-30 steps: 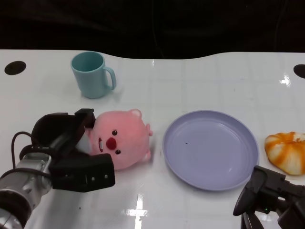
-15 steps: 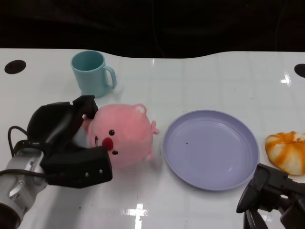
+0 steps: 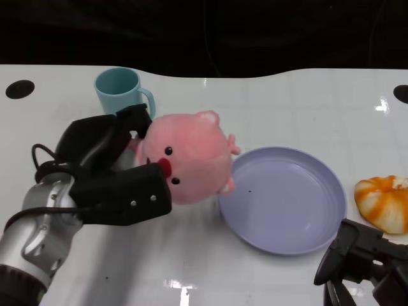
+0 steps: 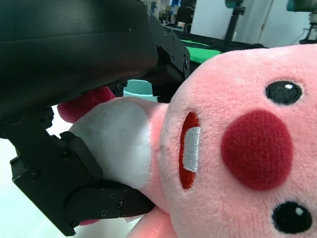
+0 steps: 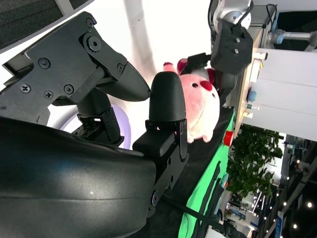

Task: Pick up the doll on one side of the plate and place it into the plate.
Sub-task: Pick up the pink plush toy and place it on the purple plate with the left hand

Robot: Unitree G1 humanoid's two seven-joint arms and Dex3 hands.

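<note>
Lifted since a moment earlier, the pink doll (image 3: 189, 156) was gripped by the left hand (image 3: 111, 175) beside the plate (image 3: 287, 204), while the right hand (image 3: 360, 261) held nothing, fingers closed.

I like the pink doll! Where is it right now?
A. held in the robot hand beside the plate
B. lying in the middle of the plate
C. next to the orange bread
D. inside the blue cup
A: the left robot hand grips the pink doll at the edge of the plate.
</note>
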